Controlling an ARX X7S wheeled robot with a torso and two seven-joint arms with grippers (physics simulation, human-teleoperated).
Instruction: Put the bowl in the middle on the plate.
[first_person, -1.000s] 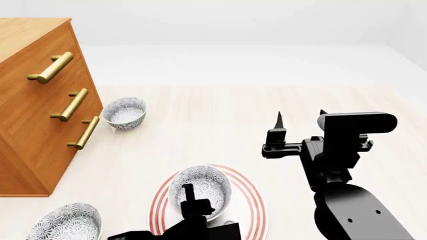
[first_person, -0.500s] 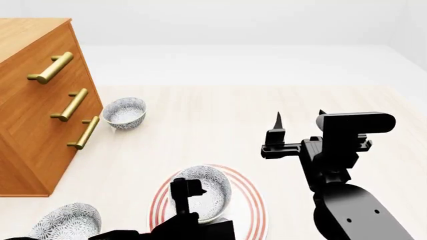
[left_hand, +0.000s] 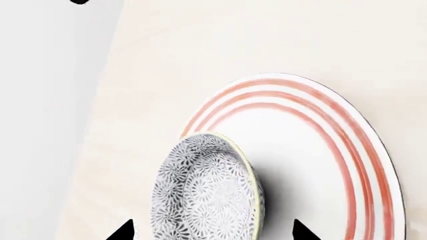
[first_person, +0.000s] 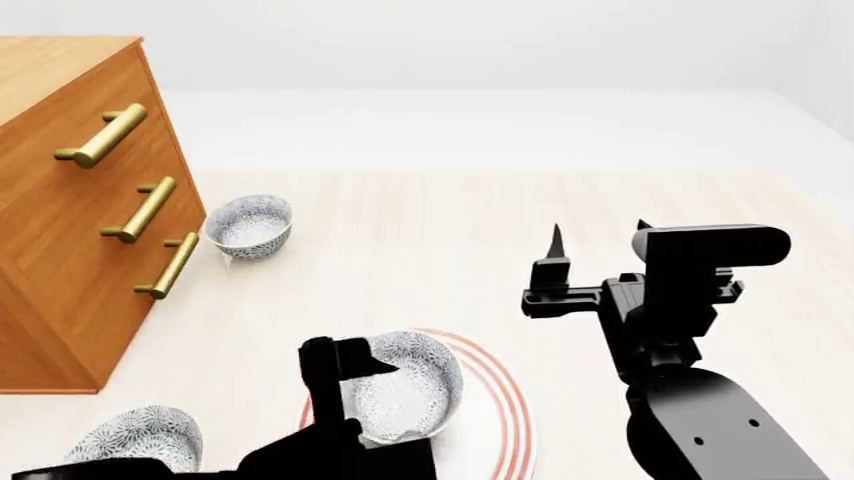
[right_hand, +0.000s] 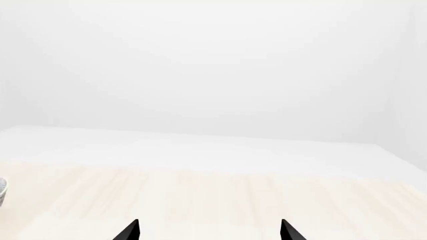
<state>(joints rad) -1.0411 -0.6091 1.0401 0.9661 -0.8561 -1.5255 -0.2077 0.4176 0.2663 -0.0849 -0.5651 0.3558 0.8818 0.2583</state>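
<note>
- nearest me, my left end effector (left_hand: 212, 231) is spread wide, prongs either side of the bowl (left_hand: 207, 192), gripping nothing.
- the bowl sits on the plate (left_hand: 347, 150), toward one edge; likely rigid, glazed, breakable, best pinched at the rim.
- farther off, my right end effector (first_person: 601, 235) hangs released.

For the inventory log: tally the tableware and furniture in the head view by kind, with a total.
Patterned bowls: 3 – on the plate, by the dresser, near corner
Red-ringed plate: 1
Wooden dresser: 1
Total: 5
</note>
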